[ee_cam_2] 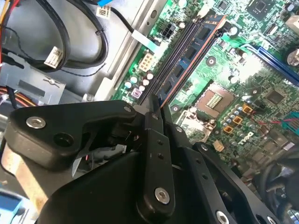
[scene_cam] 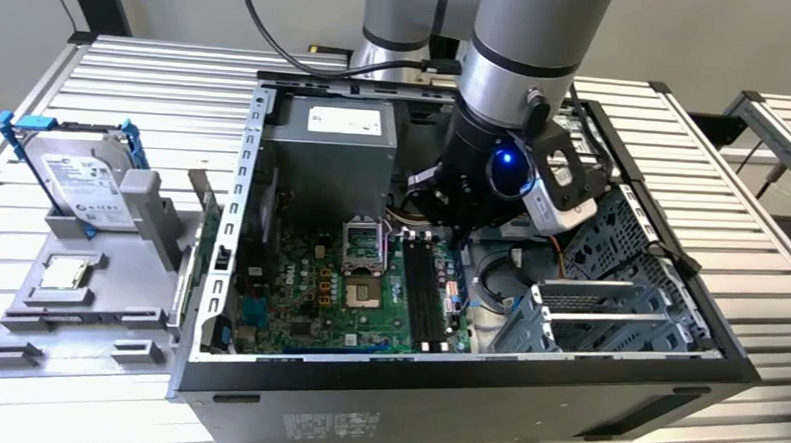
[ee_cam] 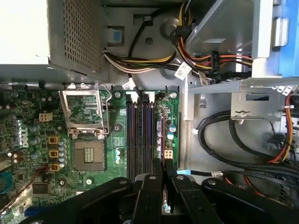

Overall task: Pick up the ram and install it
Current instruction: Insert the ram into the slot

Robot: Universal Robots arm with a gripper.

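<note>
Gripper (ee_cam: 164, 186) is down inside the open computer case (scene_cam: 237, 175), jaws clamped on the ram (ee_cam: 164, 198), which stands on edge between them right over the memory slots (ee_cam: 140, 135) on the motherboard (ee_cam: 28, 121), beside the empty processor socket (ee_cam: 88, 156).

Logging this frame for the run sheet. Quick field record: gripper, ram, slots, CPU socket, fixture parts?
gripper: inside the open PC case, low over the motherboard
ram: held edge-on between the gripper's fingers, above the memory slots
memory slots: dark, parallel, beside the CPU socket
CPU socket: bare, latch frame open
hard drive: upright in its blue frame on the grey fixture
</note>
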